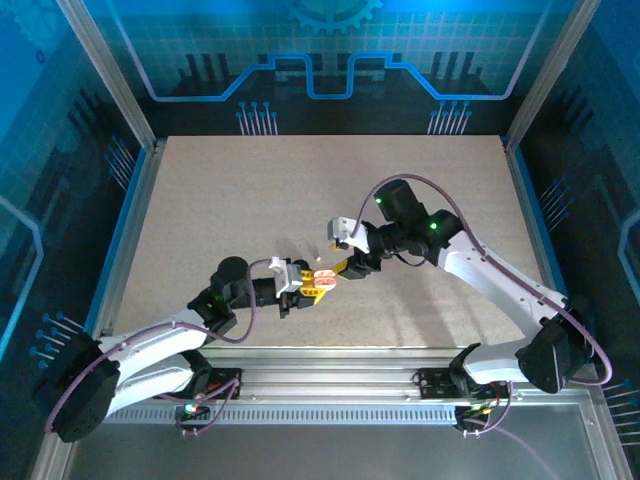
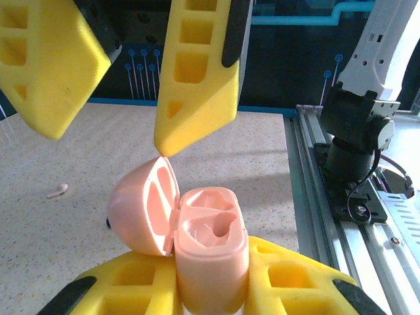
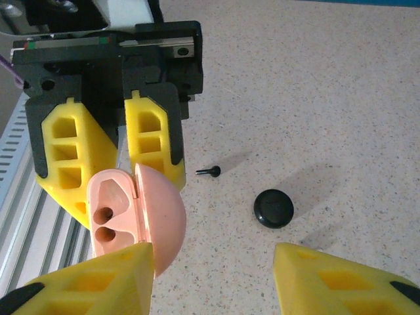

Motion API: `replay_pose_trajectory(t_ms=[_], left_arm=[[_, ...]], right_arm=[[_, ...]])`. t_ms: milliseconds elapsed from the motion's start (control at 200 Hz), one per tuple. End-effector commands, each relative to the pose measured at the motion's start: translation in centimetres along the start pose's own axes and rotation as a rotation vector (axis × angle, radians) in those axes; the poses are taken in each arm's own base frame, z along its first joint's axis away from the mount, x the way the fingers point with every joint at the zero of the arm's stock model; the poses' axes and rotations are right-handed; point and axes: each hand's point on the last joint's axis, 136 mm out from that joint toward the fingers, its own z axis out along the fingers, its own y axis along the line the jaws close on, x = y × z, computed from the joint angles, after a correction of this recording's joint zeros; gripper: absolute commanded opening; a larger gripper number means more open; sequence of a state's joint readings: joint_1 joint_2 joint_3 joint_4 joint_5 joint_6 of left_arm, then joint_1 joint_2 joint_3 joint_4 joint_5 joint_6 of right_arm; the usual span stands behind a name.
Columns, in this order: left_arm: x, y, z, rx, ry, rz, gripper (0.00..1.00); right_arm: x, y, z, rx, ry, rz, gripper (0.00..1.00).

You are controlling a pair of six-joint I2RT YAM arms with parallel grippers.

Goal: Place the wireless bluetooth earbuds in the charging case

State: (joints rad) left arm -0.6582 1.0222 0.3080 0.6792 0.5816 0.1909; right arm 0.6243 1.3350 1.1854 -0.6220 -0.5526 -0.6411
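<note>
A: Start at left. L gripper (image 2: pixel 210 285)?
B: Pressed on the charging case (image 2: pixel 209 239), pinching its lower body btw both yellow fingers. Holds it over the worktop (image 1: pixel 250 180), about mid-width, closer to near edge than to far edge.
A: And the case itself?
B: Pink, with lid swung open on the hinge, to the left in L wrist view. Two wells facing up, toward the other arm.
A: Any earbud?
B: Yes, one pale earbud (image 2: pixel 58 191) with short stem, lying flat on the worktop. Well apart from the case, on the lid side in L wrist view.
A: Other things nearby?
B: In R wrist view, a tiny black piece (image 3: pixel 209 171) with a stem, just beside the L gripper's fingers. Then a black round disc (image 3: pixel 273 208) near it, further right, not touching it. Both flat on the worktop.
A: R gripper (image 3: pixel 213 262)?
B: Spread, nothing btw the fingers. Hangs above the open case, one fingertip very close to the lid edge. Cannot tell if touching or not.
</note>
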Motion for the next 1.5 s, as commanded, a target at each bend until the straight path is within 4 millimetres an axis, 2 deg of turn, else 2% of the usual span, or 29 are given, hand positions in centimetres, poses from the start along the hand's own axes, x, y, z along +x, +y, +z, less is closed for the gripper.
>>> replay_pose_trajectory(t_ms=[0, 345, 465, 760, 971, 1081, 1231, 1491], left_arm=[[-1.6, -0.6, -0.1, 0.029, -0.047, 0.053, 0.22], [-2.7, 2.1, -0.7, -0.147, -0.075, 0.035, 0.20], [-2.5, 3.2, -1.1, -0.215, -0.072, 0.012, 0.21], [-2.3, 5.8, -2.5, -0.362, -0.059, -0.094, 0.18], [-2.1, 9.4, -5.7, -0.560, -0.080, -0.237, 0.18], [-1.7, 10.9, -7.5, -0.639, -0.102, -0.313, 0.18], [-1.0, 12.1, -9.3, -0.733, -0.102, -0.373, 0.18], [0.4, 13.1, -10.8, -0.832, -0.036, -0.454, 0.17]], right_arm=[[-0.7, -1.2, -1.0, 0.079, -0.020, -0.002, 0.51], [-1.2, -1.3, -2.1, 0.146, -0.082, 0.099, 0.52], [-1.4, -1.6, -2.2, 0.175, -0.126, 0.153, 0.52], [-1.6, -4.5, -2.2, 0.270, -0.126, 0.469, 0.51], [-0.6, -6.5, -2.8, 0.393, -0.113, 0.629, 0.52], [0.0, -6.9, -2.3, 0.406, -0.090, 0.700, 0.52], [1.4, -7.2, -1.0, 0.466, 0.024, 0.786, 0.52], [5.1, -7.9, 2.8, 0.524, 0.167, 1.033, 0.52]])
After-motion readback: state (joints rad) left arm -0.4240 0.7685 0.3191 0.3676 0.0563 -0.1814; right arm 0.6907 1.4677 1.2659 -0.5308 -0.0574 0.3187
